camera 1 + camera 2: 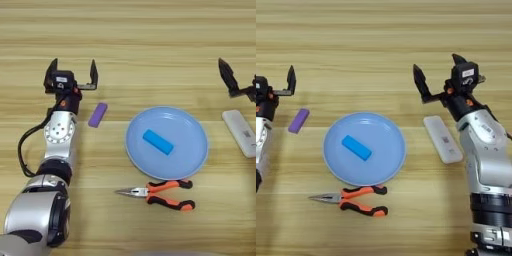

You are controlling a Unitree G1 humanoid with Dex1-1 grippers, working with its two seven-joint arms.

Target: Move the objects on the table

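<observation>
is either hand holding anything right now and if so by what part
Nothing is held. The left hand and right hand are both open and empty, above the purple block and white device.

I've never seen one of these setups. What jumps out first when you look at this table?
Probably the round light-blue plate in the middle, with a small blue block lying on it, and the orange-and-black pliers just in front. Then the two silver arms: the left hand open beside a purple block, the right hand open above a white bar-shaped device.
</observation>
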